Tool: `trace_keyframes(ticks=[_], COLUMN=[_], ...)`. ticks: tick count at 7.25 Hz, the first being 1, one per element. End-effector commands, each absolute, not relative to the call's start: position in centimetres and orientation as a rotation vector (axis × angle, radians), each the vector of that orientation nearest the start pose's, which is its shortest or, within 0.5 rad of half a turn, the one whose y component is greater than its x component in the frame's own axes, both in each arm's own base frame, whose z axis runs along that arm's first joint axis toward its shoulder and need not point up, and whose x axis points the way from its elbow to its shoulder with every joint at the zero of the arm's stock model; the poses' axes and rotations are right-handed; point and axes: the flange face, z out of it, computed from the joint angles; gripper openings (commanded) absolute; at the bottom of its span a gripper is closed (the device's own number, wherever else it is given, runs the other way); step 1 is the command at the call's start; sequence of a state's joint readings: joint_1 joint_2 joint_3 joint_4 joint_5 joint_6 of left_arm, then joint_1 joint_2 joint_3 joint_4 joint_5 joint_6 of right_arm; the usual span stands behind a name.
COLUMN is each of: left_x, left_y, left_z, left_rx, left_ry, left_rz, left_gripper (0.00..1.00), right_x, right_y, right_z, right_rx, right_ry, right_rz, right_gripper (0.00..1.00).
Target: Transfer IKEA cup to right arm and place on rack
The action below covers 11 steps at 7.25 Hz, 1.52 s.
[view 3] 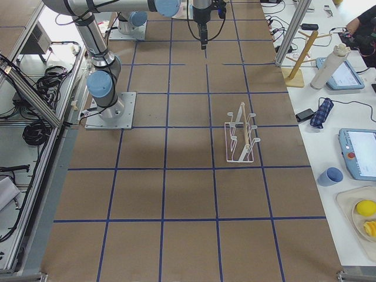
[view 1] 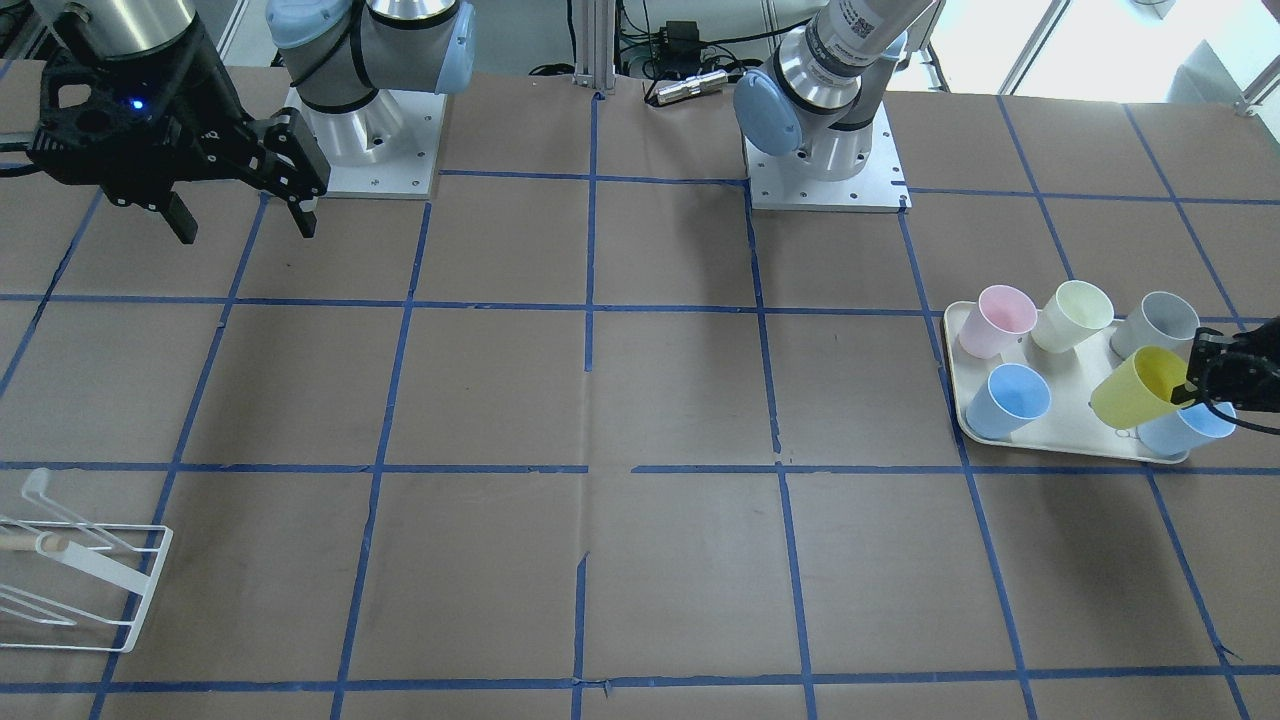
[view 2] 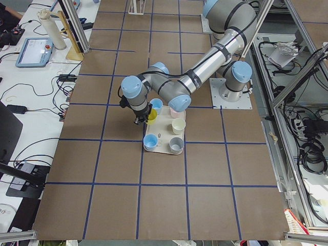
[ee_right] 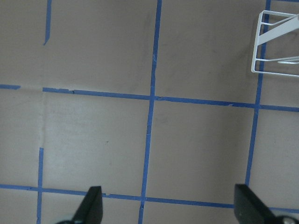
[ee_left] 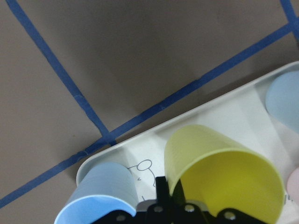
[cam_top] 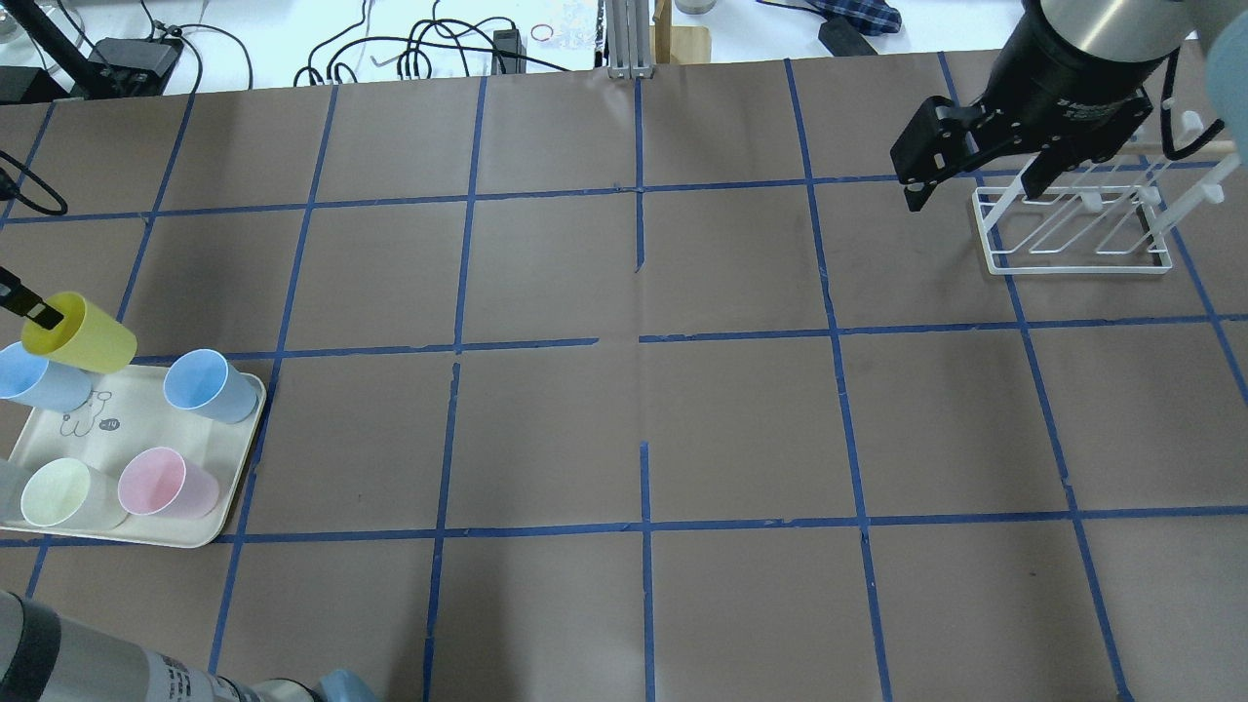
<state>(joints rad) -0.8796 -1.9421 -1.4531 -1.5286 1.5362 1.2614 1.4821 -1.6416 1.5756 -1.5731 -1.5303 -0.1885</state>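
Front: grips tilted cup (view 1: 1135,390) by rim in left gripper (view 1: 1195,388), over tray (view 1: 1060,440); spreads right gripper (view 1: 245,225) wide, well apart from rack (view 1: 100,570). Left wrist: shows blue cup (ee_left: 100,191) just beside. Right wrist: shows rack corner ahead-right of fingers (ee_right: 91,205).

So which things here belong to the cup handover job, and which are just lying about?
In the job:
yellow cup, held tilted by the left gripper
right gripper, open and empty
rack

Lying about:
tray
two blue cups
pink cup
pale cup
grey cup
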Motion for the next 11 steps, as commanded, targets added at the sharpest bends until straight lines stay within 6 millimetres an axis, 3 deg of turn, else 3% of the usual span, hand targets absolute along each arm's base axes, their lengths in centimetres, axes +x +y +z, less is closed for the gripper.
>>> trace_keyframes(ticks=[1,2,3,4,6,7,8,9,10,11], left_x=[20.2,16.6,10.7,3.4,-11.0,-15.9,-19.3,-21.3,-22.4,-24.1], left_y=[-56.4,-57.0,-57.7,-58.2,-58.6,-58.3,-57.3,-56.4,-55.7,-55.5], left_z=[41.3,41.6,41.6,42.7,42.7,42.8,42.5,41.6,41.0,40.0], left_rx=[1.127,1.202,1.304,1.419,1.323,1.248,1.128,0.976,0.781,0.660], left_ry=[3.351,3.410,3.450,3.437,3.637,3.743,3.908,4.125,4.321,4.468], left_rz=[0.193,0.222,0.228,0.221,0.226,0.207,0.228,0.203,0.146,0.073], left_gripper=[0.00,0.00,0.00,0.00,0.00,0.00,0.00,0.00,0.00,0.00], right_x=[3.8,1.3,-0.3,-1.3,-6.4,-10.2,-13.2,-14.6,-14.8,-14.3], right_y=[-46.6,-46.2,-45.9,-45.5,-44.4,-43.1,-41.9,-41.3,-41.4,-41.3], right_z=[53.0,53.0,53.0,52.6,51.5,50.8,50.1,48.8,46.8,46.3], right_rx=[-0.221,-0.254,-0.277,-0.254,-0.195,-0.185,-0.148,-0.105,-0.068,-0.033], right_ry=[3.040,3.012,2.994,2.928,2.741,2.681,2.588,2.473,2.390,2.335], right_rz=[-0.083,-0.066,-0.069,-0.038,-0.052,-0.063,-0.096,-0.088,-0.002,0.018], right_gripper=[1.00,1.00,1.00,1.00,1.00,1.00,1.00,1.00,1.00,1.00])
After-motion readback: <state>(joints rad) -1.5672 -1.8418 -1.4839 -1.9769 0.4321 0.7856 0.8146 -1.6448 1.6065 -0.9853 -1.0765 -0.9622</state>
